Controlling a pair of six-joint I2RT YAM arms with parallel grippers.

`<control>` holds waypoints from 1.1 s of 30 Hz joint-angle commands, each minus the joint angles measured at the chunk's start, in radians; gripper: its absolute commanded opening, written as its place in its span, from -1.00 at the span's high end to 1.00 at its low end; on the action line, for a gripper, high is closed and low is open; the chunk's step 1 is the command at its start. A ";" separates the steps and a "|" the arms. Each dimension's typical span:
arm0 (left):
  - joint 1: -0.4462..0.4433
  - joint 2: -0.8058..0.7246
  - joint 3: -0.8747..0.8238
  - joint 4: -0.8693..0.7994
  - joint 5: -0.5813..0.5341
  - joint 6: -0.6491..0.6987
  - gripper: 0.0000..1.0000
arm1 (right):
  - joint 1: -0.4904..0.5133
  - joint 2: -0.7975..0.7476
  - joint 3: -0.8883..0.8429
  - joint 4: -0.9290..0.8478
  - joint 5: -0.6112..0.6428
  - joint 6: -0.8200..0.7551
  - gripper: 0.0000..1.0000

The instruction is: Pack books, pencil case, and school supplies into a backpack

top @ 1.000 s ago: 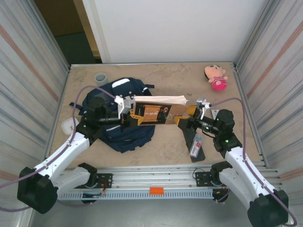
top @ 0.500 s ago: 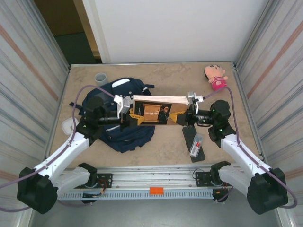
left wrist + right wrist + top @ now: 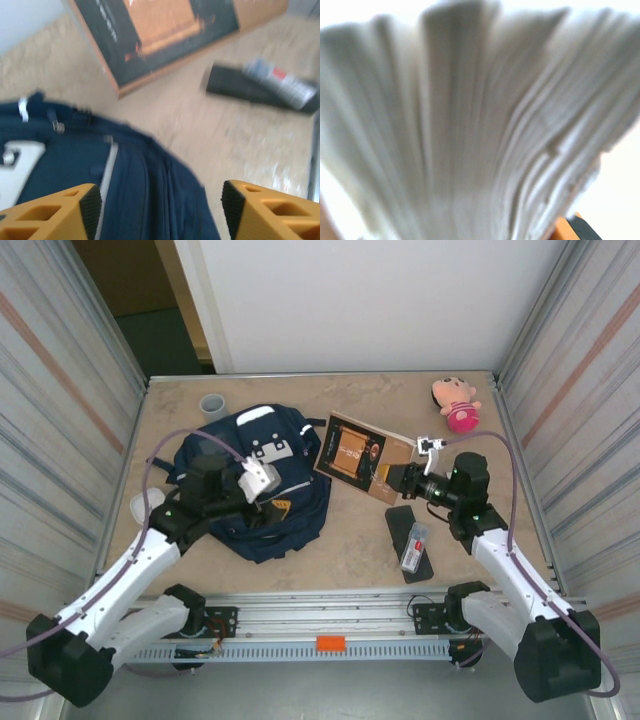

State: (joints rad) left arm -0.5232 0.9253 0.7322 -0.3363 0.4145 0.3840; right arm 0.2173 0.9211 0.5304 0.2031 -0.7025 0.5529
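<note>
Gripping the book (image 3: pixel 350 450) by its right-hand edge, the right hand (image 3: pixel 388 478) is closed narrow on it. From the right wrist the book's pale pages (image 3: pixel 470 125) fan out blurred and very close, with a bit of one orange finger (image 3: pixel 565 231) at the lower right corner. The book is thin and dark brown with an orange panel on its cover. It is held up in the air, tilted with the cover up, just to the right of the far part of the backpack (image 3: pixel 250 495).

The left hand (image 3: pixel 278 504) hangs over the right half of the backpack, its two orange fingers (image 3: pixel 55 215) spread wide with nothing between them. Below them, from the left wrist, is navy fabric (image 3: pixel 150 180) with a light zip line, then bare surface (image 3: pixel 190 130), then the lower corner of the book (image 3: pixel 160 35).

The backpack lies flat on the left half of the surface, white patches up. The long black pencil case (image 3: pixel 408 540) lies on the surface near the right arm, nearer the front edge than the book and apart from it. The slim whitish packet (image 3: pixel 414 547) with a red mark rests on top of the case; from the left wrist both are seen blurred, case (image 3: pixel 240 87) and packet (image 3: pixel 280 82).

A grey cup (image 3: pixel 212 406) stands beyond the backpack at the far left. A pink doll (image 3: pixel 456 403) sits in the far right corner. A white square object (image 3: pixel 145 505) lies by the backpack's left side.
</note>
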 commanded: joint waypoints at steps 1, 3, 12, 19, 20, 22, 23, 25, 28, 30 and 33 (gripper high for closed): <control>-0.091 0.064 0.009 -0.277 -0.348 0.206 -0.43 | 0.028 -0.022 0.066 -0.164 0.155 -0.041 1.00; -0.107 0.122 0.010 -0.290 -0.416 0.197 -0.49 | 0.038 -0.008 0.065 -0.159 0.158 -0.040 1.00; -0.106 0.237 0.028 -0.120 -0.483 0.103 -0.61 | 0.088 0.053 0.085 -0.138 0.166 -0.065 0.99; -0.091 0.334 0.046 -0.081 -0.457 0.092 -0.63 | 0.097 0.099 0.089 -0.139 0.149 -0.080 0.98; -0.090 0.350 0.049 -0.084 -0.465 0.092 -0.63 | 0.099 0.101 0.089 -0.139 0.147 -0.080 0.98; -0.087 0.377 0.051 -0.074 -0.498 0.082 -0.64 | 0.099 0.102 0.086 -0.136 0.147 -0.082 0.98; -0.087 0.388 0.054 -0.064 -0.517 0.078 -0.62 | 0.100 0.104 0.084 -0.134 0.148 -0.080 0.98; -0.079 0.399 0.056 -0.041 -0.536 0.069 -0.49 | 0.102 0.103 0.075 -0.123 0.150 -0.075 0.98; -0.064 0.400 0.072 -0.024 -0.518 0.062 0.08 | 0.105 0.102 0.067 -0.111 0.151 -0.066 0.98; -0.065 0.382 0.094 -0.036 -0.493 0.059 0.50 | 0.105 0.096 0.064 -0.117 0.155 -0.063 0.98; -0.072 0.328 0.143 -0.061 -0.432 0.027 0.96 | 0.105 0.076 0.052 -0.145 0.194 -0.055 1.00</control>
State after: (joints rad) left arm -0.5976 1.3159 0.8040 -0.4103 -0.0467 0.4370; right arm 0.3149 1.0313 0.5705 0.0200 -0.5297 0.5007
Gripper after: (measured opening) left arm 0.055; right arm 0.157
